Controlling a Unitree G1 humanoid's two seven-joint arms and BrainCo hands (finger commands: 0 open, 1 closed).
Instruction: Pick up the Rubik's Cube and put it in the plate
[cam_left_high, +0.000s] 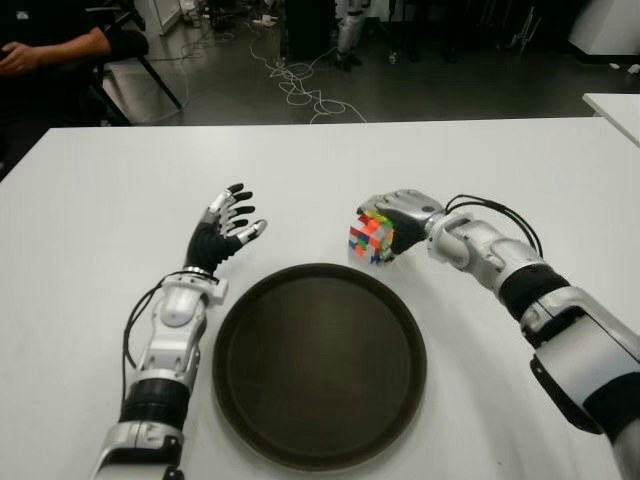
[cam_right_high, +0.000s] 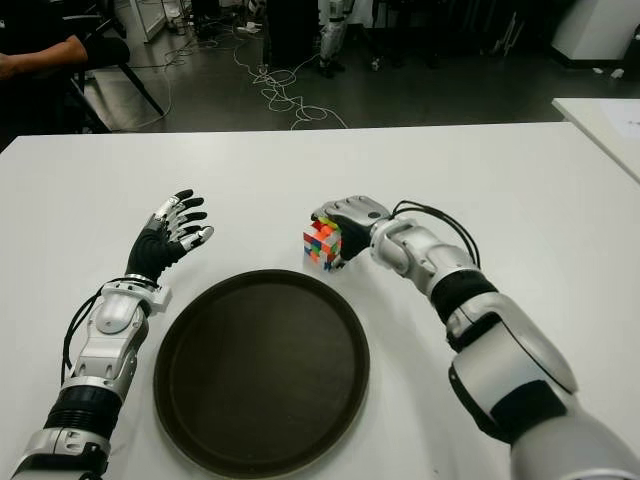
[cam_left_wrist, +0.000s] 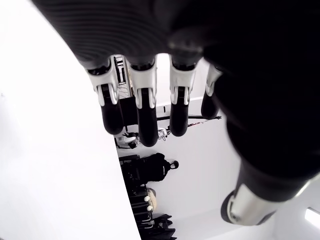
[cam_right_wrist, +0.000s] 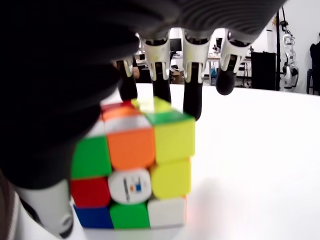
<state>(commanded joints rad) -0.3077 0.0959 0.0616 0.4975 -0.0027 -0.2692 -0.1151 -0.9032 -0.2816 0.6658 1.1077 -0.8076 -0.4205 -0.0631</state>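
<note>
The Rubik's Cube (cam_left_high: 371, 237) shows just beyond the far right rim of the round dark plate (cam_left_high: 320, 370) on the white table (cam_left_high: 500, 180). My right hand (cam_left_high: 400, 222) reaches it from the right and is shut on it. In the right wrist view the thumb presses one side of the cube (cam_right_wrist: 135, 170) and the fingers (cam_right_wrist: 192, 95) lie over its top far edge. It looks slightly tilted, close to the tabletop. My left hand (cam_left_high: 228, 228) is open, fingers spread, left of the plate's far rim.
A seated person's arm (cam_left_high: 45, 50) and a chair show beyond the table's far left corner. Cables (cam_left_high: 300, 85) lie on the floor behind the table. Another white table's corner (cam_left_high: 615, 105) is at the far right.
</note>
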